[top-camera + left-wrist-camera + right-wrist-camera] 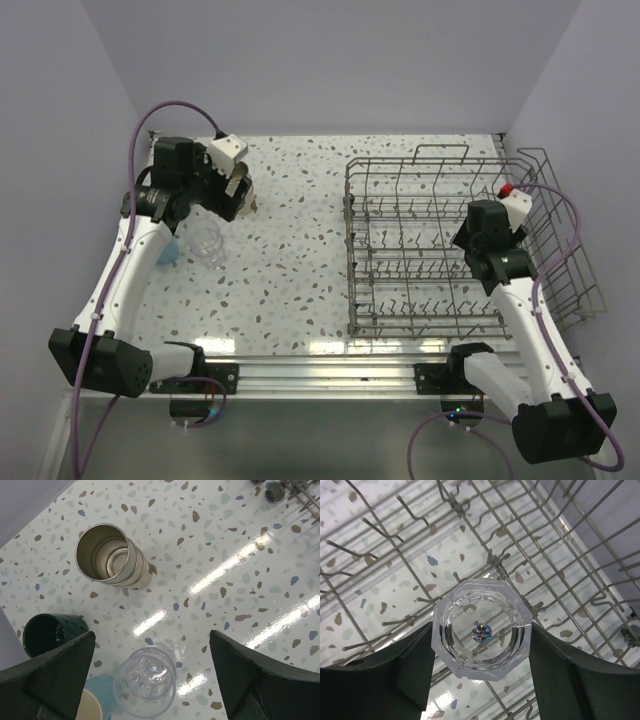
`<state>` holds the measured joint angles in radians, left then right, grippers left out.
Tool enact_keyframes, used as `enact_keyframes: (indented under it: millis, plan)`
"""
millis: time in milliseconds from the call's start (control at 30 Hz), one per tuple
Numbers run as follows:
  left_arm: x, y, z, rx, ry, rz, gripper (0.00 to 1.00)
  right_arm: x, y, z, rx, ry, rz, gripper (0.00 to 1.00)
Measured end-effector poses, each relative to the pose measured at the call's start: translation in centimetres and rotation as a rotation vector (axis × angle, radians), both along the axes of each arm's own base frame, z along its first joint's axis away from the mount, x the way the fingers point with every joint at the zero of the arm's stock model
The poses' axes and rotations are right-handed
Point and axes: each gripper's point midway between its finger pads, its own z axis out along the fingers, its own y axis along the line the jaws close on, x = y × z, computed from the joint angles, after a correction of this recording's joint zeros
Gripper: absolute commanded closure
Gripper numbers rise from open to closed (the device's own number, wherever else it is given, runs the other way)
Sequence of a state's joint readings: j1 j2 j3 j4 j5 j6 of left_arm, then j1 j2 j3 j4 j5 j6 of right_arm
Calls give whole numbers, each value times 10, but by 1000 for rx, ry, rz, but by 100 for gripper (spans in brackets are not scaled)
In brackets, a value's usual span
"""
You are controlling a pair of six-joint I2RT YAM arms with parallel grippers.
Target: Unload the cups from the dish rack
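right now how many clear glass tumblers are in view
2. one tumbler stands on the table next to the blue mug; the other tumbler is above the dish rack, pinched by the right claw. more may be hidden.

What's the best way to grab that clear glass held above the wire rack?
Take the clear glass from straight above, pinching its outer wall on two opposite flat facets. It is already held above the tines of the rack by the right gripper, and its eight-sided shape offers flat, parallel faces.
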<state>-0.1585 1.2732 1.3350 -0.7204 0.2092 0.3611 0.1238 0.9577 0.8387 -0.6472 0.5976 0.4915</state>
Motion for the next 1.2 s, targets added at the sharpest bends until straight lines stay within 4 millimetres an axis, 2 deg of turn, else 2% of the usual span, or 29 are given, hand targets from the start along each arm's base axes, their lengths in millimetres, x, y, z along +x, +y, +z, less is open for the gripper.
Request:
enact_keyframes:
  millis: [200, 267, 367, 500, 567, 700, 767, 900, 933, 1033, 1200]
  plan:
    - [-10, -29, 17, -94, -9, -156, 0, 5, 1, 64, -27, -147, 65, 63]
    - [-17, -43, 24, -140, -8, -239, 0, 11, 8, 85, -15, -205, 114, 65]
    - [-30, -61, 35, -200, -7, -354, 0, 24, 29, 113, 39, -289, 233, 69]
    - [-51, -81, 55, -289, -12, -511, 0, 45, 71, 147, 153, -415, 433, 68]
    - [-66, -91, 69, -354, -21, -606, 0, 57, 98, 162, 229, -483, 549, 69]
    - [-99, -107, 97, -495, -41, -786, 1, 81, 165, 188, 415, -609, 789, 68]
    - [-112, -113, 108, -560, -41, -836, 2, 83, 201, 195, 490, -638, 903, 68]
    - [-127, -120, 119, -676, -17, -881, 7, 71, 282, 209, 671, -681, 1162, 68]
    - [-127, -121, 120, -696, -7, -886, 7, 65, 294, 211, 696, -682, 1202, 68]
    - [-119, -123, 117, -753, 46, -864, 9, 54, 318, 225, 785, -735, 1287, 68]
    - [-110, -126, 117, -811, 97, -832, 13, 40, 344, 246, 868, -820, 1371, 69]
